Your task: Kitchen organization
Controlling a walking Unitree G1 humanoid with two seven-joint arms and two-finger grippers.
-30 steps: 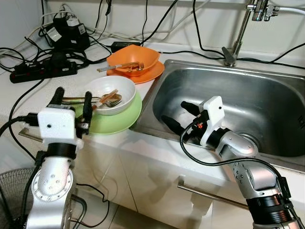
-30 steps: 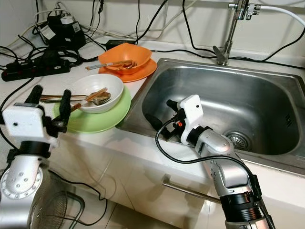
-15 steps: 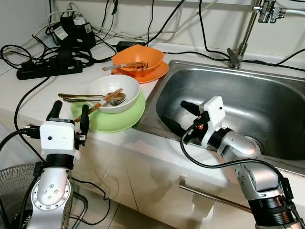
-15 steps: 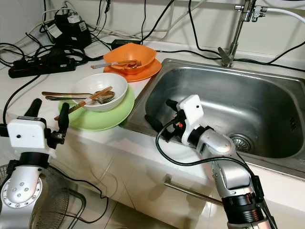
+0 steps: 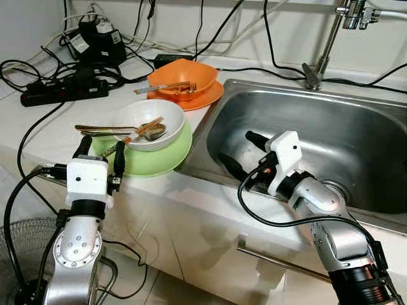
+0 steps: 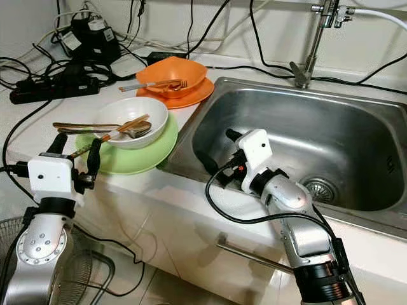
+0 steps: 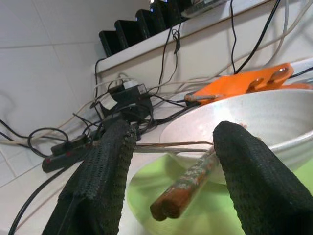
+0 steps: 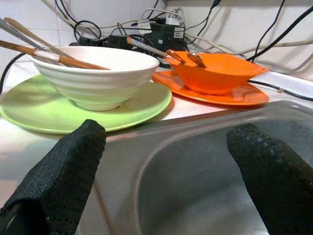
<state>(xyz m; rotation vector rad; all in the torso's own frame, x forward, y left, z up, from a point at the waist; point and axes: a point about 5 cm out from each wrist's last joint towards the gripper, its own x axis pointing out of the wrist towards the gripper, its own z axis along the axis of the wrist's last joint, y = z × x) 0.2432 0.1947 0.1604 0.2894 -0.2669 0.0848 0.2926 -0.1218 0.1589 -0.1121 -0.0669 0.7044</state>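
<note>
A white bowl (image 5: 147, 121) holding brown chopsticks (image 7: 188, 183) and a spoon sits on a green plate (image 5: 152, 162) on the counter. Behind it an orange bowl (image 5: 184, 76) with a fork rests on an orange plate (image 5: 203, 98). My left gripper (image 5: 102, 147) is open at the green plate's left edge, and the chopstick ends point out between its fingers (image 7: 105, 181). My right gripper (image 5: 236, 147) is open with nothing in it, above the steel sink (image 5: 356, 140) near its left edge, facing the white bowl (image 8: 98, 73).
A power strip (image 5: 63, 92), adapters and many black cables crowd the counter's back left. The faucet (image 5: 321, 44) rises behind the sink. A floor fan (image 5: 19, 254) stands at lower left, and a cabinet handle (image 5: 280, 260) runs below the counter.
The whole view has shifted a little. My left gripper dropped back from the bowl's rim and now stands at the green plate's edge. My right gripper stays above the sink.
</note>
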